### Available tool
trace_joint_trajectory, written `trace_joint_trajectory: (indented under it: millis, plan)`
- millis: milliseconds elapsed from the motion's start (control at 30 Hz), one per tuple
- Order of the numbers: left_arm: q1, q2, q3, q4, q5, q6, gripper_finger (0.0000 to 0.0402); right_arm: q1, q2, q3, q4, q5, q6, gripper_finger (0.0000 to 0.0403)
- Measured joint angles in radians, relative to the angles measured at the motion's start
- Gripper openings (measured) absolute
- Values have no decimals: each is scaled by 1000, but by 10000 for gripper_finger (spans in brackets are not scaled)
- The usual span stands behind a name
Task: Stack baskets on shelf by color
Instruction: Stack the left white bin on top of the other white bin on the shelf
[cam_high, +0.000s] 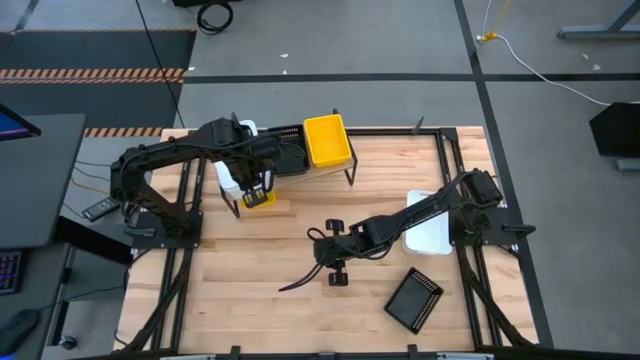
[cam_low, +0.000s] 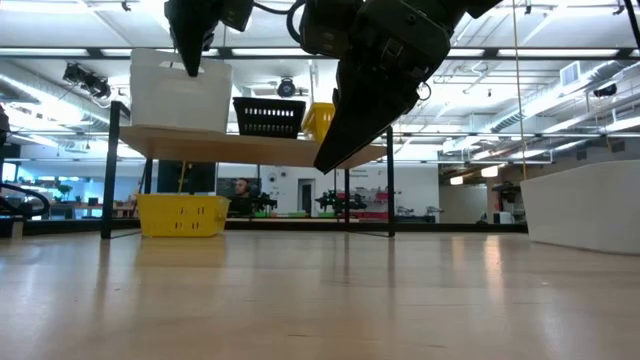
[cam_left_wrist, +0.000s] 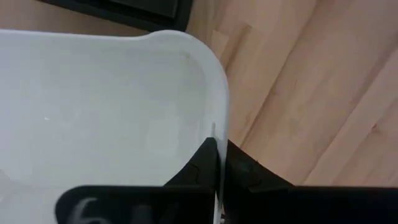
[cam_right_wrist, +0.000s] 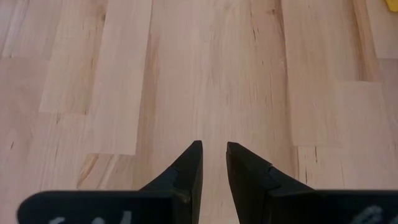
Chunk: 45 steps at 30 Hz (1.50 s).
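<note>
Bare slatted tabletop (cam_low: 320, 300) in front; shelf (cam_low: 250, 147), bright ceiling-lit room behind.

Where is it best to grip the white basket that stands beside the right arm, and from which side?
Probably pinch one thin wall at the rim of the white basket, coming from above: it stands upright, open upward, too wide to span.

We see the slatted wooden surface (cam_high: 270, 300) on a grey floor (cam_high: 400, 90), with striped hazard tape (cam_high: 90, 74), a yellow-ended white cable (cam_high: 540, 65) and a dark desk (cam_high: 40, 180) at one side. Beyond, we see a ceiling-lit room and a person (cam_low: 241, 190) seated far off.
</note>
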Motion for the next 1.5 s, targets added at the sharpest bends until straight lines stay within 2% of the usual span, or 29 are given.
trace_joint_trajectory:
  millis: [267, 567, 800, 1067, 1500]
  plan:
    - [1, 0, 0, 0, -9, 46, 15, 1, 0, 0, -1, 0, 3, 78]
    - [-18, -13, -1, 1, -19, 153, 6, 1, 0, -35, 16, 0, 2, 78]
    - [-26, -16, -1, 1, -26, 136, 9, 1, 0, -91, 55, 0, 29, 78]
    - [-3, -16, -1, 1, -38, 80, 8, 8, 0, -92, 99, -1, 4, 78]
    - [-14, -16, -1, 1, -38, 92, 17, 11, 0, -92, 98, 0, 2, 78]
